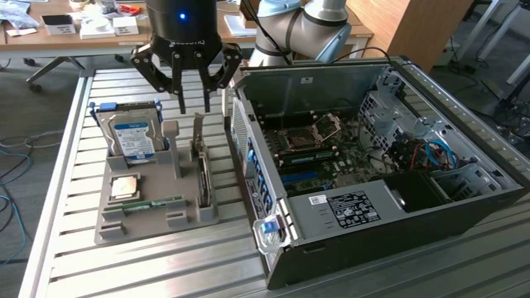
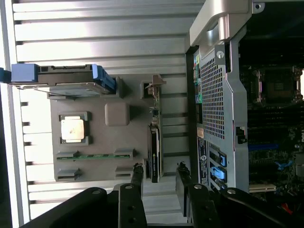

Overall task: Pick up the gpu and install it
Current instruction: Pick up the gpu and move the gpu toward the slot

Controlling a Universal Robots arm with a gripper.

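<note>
The gpu (image 1: pixel 202 169) is a thin card standing on edge in a slot of the grey holder (image 1: pixel 184 216), beside the computer case (image 1: pixel 373 167). Its metal bracket end rises toward the back of the holder. My gripper (image 1: pixel 193 107) hangs above the card, apart from it, open with nothing between its fingers. In the wrist view the gpu (image 2: pixel 155 142) runs lengthwise in line with the gap of the gripper (image 2: pixel 160 178), whose two dark fingertips (image 2: pixel 137 176) stand on either side of the card's line.
In the holder (image 2: pixel 118 142) also sit a blue-labelled hard drive (image 1: pixel 133 133), a square CPU (image 1: pixel 124 186) and a slim green RAM stick (image 1: pixel 153 203). The case lies open on the slatted metal table (image 1: pixel 149 267), its motherboard (image 1: pixel 319 149) exposed. Desks stand behind.
</note>
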